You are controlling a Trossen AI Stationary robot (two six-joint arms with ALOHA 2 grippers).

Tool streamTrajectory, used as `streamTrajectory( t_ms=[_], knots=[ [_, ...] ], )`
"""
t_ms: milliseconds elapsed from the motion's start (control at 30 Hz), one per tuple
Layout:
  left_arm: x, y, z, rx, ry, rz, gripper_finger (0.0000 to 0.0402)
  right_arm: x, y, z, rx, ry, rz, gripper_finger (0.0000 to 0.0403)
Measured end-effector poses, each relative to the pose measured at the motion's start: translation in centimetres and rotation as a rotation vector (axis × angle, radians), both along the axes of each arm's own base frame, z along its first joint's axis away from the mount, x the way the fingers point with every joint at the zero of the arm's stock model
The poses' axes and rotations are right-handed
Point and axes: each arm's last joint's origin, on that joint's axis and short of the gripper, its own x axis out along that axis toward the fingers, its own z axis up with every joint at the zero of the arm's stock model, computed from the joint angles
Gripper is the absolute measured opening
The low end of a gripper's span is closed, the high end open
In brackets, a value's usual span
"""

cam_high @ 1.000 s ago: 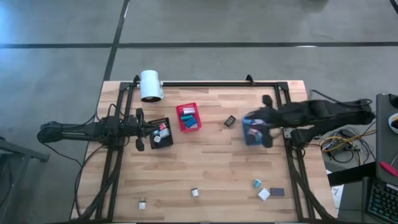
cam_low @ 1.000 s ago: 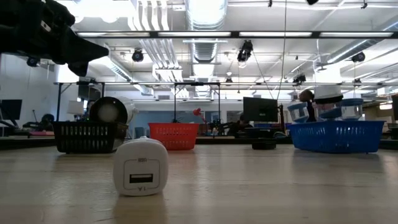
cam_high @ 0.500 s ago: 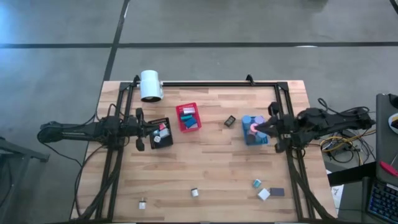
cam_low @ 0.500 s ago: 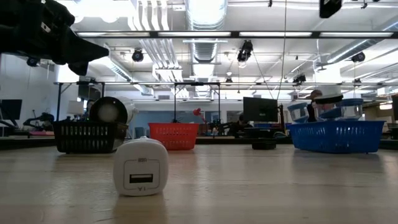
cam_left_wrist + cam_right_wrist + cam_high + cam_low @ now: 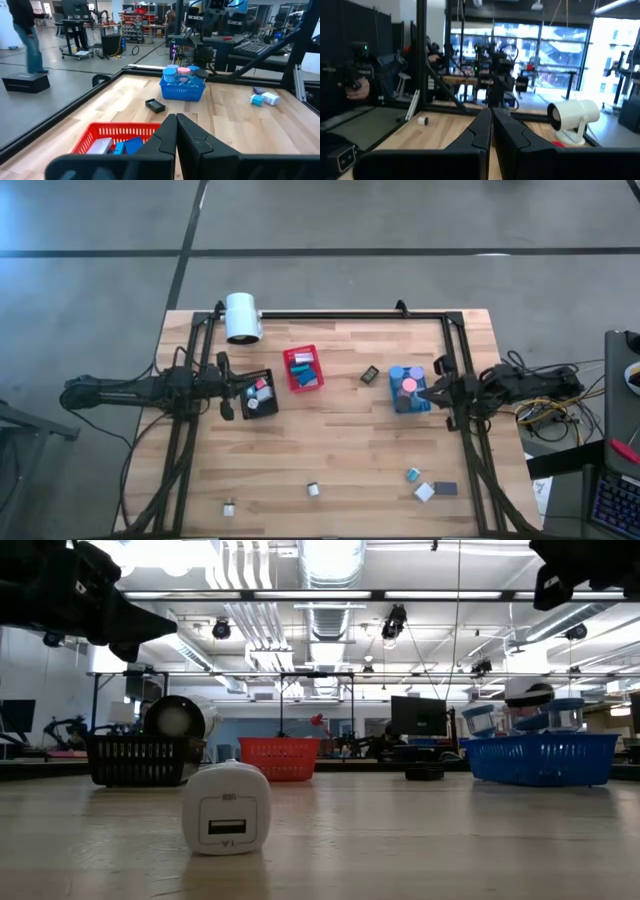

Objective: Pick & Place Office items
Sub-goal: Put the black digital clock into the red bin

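Observation:
Loose office items lie on the wooden table: a black piece [image 5: 371, 374], a small white piece [image 5: 313, 490], a white block [image 5: 229, 507] [image 5: 226, 808], and a teal, a white and a dark piece [image 5: 430, 485] near the front right. More items sit in the red bin [image 5: 303, 369], the black bin [image 5: 258, 395] and the blue bin [image 5: 408, 391]. My left gripper [image 5: 228, 385] [image 5: 176, 120] is shut and level beside the black bin, holding nothing. My right gripper [image 5: 432, 392] [image 5: 490, 117] is shut and level, just right of the blue bin, holding nothing.
A big white cylinder [image 5: 242, 317] lies at the table's far left corner. A black frame rail [image 5: 330, 314] runs along the far edge and down both sides. Bare wood lies between the bins and the front items. A person [image 5: 25, 30] stands beyond the table.
My right gripper has drawn back from over the blue bin toward the table's right edge, sinking and tipping from pointing down to level. The blue bin's jars, hidden under it before, now show. The left arm has kept still.

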Motion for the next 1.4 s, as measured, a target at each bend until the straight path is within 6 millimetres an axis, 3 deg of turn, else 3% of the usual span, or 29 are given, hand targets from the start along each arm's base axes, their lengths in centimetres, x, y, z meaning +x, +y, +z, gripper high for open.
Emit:
streamTrajectory(
  t_ms=[633,1033,1233,1400],
  knots=[
    [0.1,0.0,-0.6,0.012,0.023,-0.001,0.0012,0.5,0.0,-4.1,-0.016,0.025,-0.027,0.0013],
    [0.1,0.0,-0.6,0.017,0.026,-0.002,0.0011,0.5,0.0,-4.0,-0.020,0.010,-0.044,0.0013],
    [0.1,0.0,-0.6,0.019,0.026,-0.003,0.0010,0.5,-0.5,-2.7,0.094,-0.015,-0.197,0.0013],
    [0.1,0.0,-0.6,0.014,0.024,-0.003,0.0010,1.1,-0.5,0.8,0.088,0.091,-0.253,0.0013]
  ],
)
